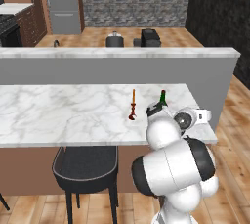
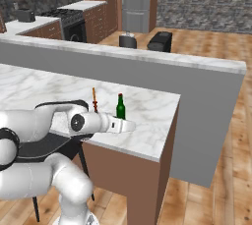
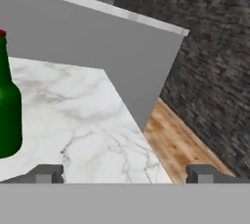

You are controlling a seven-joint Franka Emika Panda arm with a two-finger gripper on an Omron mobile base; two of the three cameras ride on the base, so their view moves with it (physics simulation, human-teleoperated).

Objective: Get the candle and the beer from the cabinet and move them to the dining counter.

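My gripper (image 3: 124, 173) stands wide, its two fingertips (image 3: 46, 174) far apart with nothing between them, low over the dining counter (image 1: 73, 110). In the hand view the beer (image 3: 9, 105) sits at about nine o'clock from the fingers, apart from them, upright on the marble. From the left base view the beer (image 1: 163, 99) stands near the counter's right end, and the candle (image 1: 133, 105) stands upright just beside it at its nine o'clock. From the right base view the candle (image 2: 94, 100) and beer (image 2: 120, 107) stand side by side, and my hand sits at the bottle's six o'clock; whether the wrist touches the bottle there I cannot tell, since it overlaps the base.
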